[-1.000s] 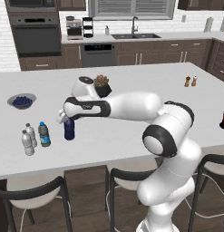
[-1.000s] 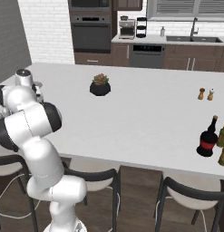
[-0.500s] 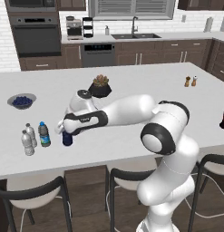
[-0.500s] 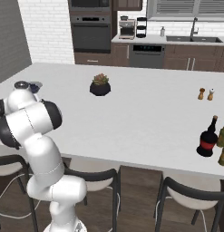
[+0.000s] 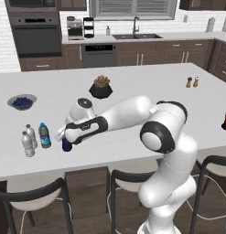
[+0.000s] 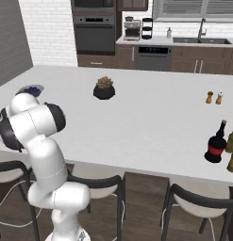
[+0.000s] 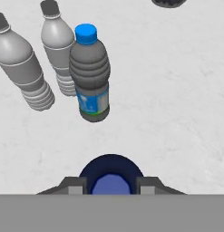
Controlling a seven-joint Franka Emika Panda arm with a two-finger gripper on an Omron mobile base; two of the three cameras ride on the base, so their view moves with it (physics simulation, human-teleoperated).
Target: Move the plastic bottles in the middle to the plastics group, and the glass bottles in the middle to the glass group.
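Dark blue bottle [image 7: 111,174]: it is sitting right between the two finger tips in the hand view, cap end toward the camera; in the left base view it [image 5: 66,145] is held above the white surface [image 5: 146,91], just beside the plastics.
Pincer [image 7: 111,185]: it is closing narrow on the dark blue bottle, a finger hugging each side; the grip looks like it is on.
Blue-capped bottle [image 7: 90,74]: it is standing upright just ahead of the held bottle, touching or nearly touching one of the clear ones, so I am judging this one delivered.
Plastics group [image 7: 38,63]: two ribbed clear bottles with dark grey caps are standing side by side at the surface's left end [image 5: 28,140].
Glass bottle [image 6: 215,145]: the dark one with the red band is standing far off at the right end, next to some greenish bottles [image 6: 232,153]; it looks to be with its group.
Progress: it is looking close to done; what is remaining, by my reading, is carrying the dark blue bottle a bit further left, up against the other bottles, and letting go of it there.
Labels: the blue-capped bottle is wearing a blue and green band, but any lettering is too small to read; the clear pair are carrying no label.
Further out: a potted plant [image 5: 101,87], a bowl of dark berries [image 5: 22,101] and two shakers [image 5: 192,82] are sitting well apart from the action.
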